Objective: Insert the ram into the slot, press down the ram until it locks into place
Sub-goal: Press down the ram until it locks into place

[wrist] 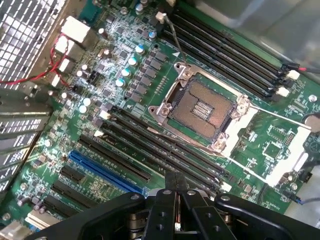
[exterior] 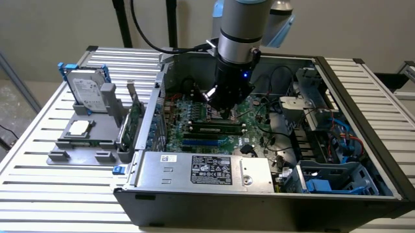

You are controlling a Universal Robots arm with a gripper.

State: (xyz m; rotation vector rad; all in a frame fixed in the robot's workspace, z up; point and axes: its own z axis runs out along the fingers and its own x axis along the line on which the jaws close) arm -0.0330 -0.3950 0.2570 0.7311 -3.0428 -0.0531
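In the exterior view the ram (exterior: pixel 214 127), a thin green stick with dark chips, stands along one of the black slots (exterior: pixel 214 132) on the motherboard. My gripper (exterior: pixel 225 114) hangs just above and behind it, and I cannot tell whether they touch. From the wrist, my gripper (wrist: pixel 175 176) is shut, fingers pressed together with nothing visible between them. Its tips sit over the near group of parallel black slots (wrist: pixel 160 147) with white end clips. A second group of slots (wrist: pixel 225 50) lies beyond the processor socket. I cannot tell whether the ram is fully seated.
The open processor socket (wrist: pixel 200 105) sits between the two slot groups. A blue slot (wrist: pixel 105 172) runs beside the near group. The power supply (exterior: pixel 201 170), the drive cage (exterior: pixel 324 141) and the case walls (exterior: pixel 155 97) close in around the board. A hard drive (exterior: pixel 87 92) stands outside on a grey stand.
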